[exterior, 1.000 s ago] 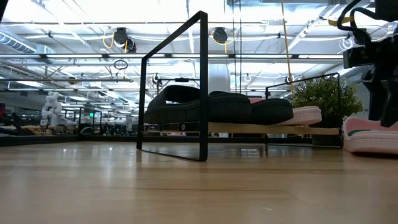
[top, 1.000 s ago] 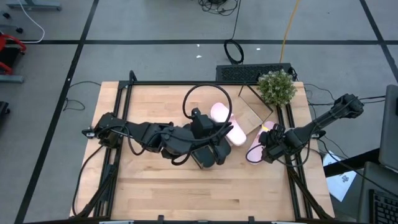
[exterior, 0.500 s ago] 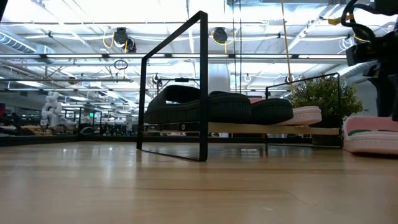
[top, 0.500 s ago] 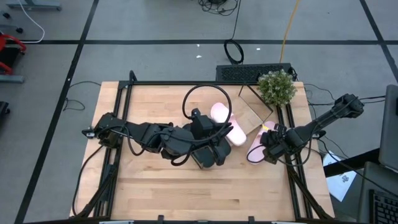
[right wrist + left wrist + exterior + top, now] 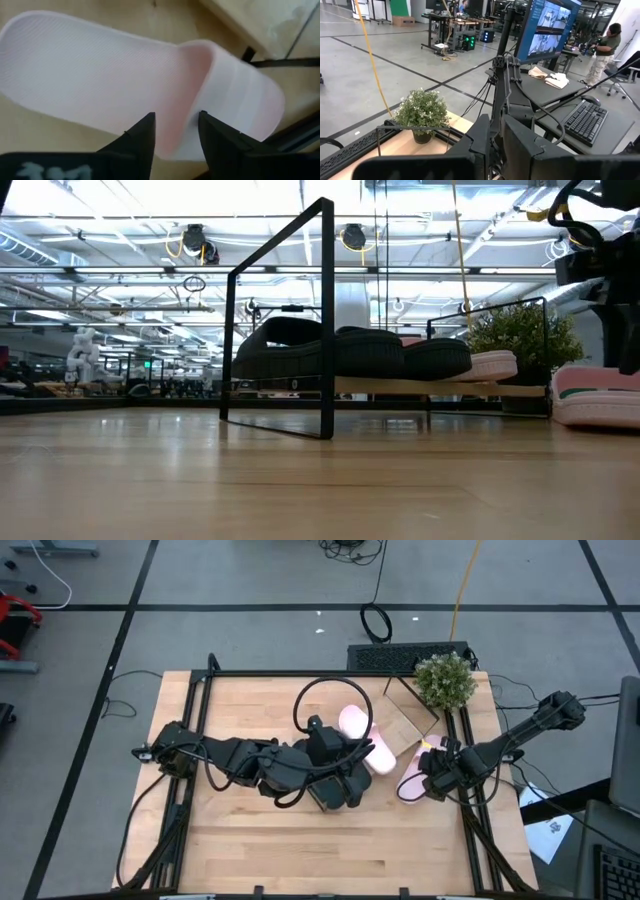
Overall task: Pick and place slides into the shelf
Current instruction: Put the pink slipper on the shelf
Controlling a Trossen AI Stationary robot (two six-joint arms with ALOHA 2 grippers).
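A pale pink slide [image 5: 408, 784] [image 5: 125, 75] lies sole down on the table, just right of the shelf. My right gripper [image 5: 432, 776] [image 5: 176, 117] points steeply down over it. Its fingers are open, one over the footbed and one over the strap [image 5: 240, 95]. The shelf [image 5: 440, 387], a wooden board in a black frame, carries two black slides [image 5: 350, 352] and another pink slide [image 5: 490, 365] [image 5: 362, 740]. My left gripper [image 5: 343, 788] [image 5: 495, 122] hangs level, high above the shelf, with its fingers shut and nothing seen between them. My right gripper comes from above with the strap's open edge [image 5: 192, 100] between its two fingers, one finger [image 5: 142, 135] on the footbed side and the other [image 5: 220, 135] over the strap's top. Whether they touch the slide I cannot tell. The slide lies flat on the table.
A potted plant [image 5: 445, 680] stands at the table's far right corner, behind the shelf. The table's black frame rail [image 5: 468, 810] runs close by the pink slide on its right. Bare tabletop [image 5: 300, 850] lies along the near side. A person [image 5: 605, 50] stands in the room beyond.
My right gripper has turned a little about its own pointing line above the pink slide, staying over the same spot. The slide has not moved.
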